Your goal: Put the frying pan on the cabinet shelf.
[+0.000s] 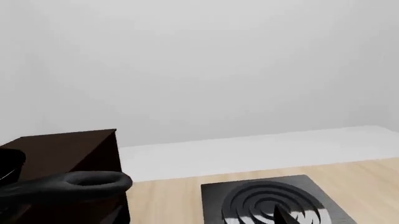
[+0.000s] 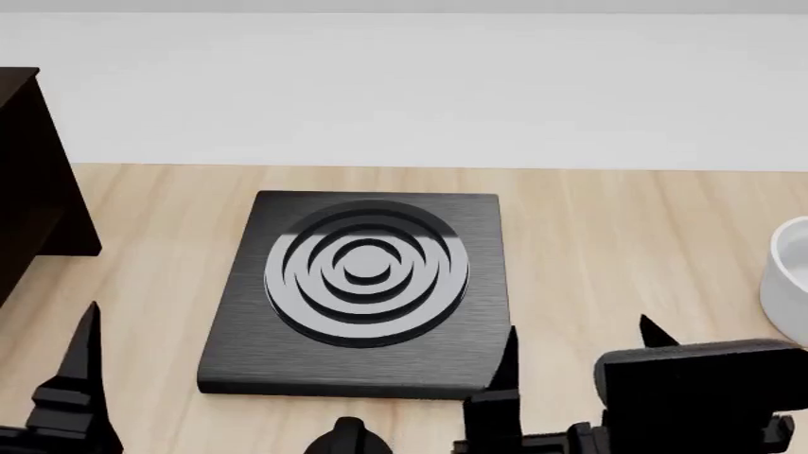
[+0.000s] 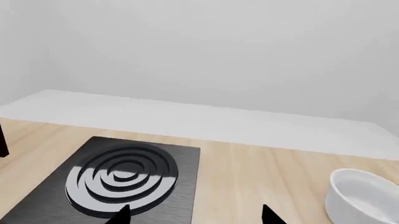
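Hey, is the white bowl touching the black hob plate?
Apart. The head view shows a wide strip of bare wooden counter between the white bowl and the hob plate; the right wrist view agrees.

Dark brown cabinet (image 2: 32, 180) at the counter's left edge; pan partly seen.

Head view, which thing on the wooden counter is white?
The round bowl at the far right edge, partly cut off. The square ringed hob plate is black, and the cabinet at the left is dark brown.
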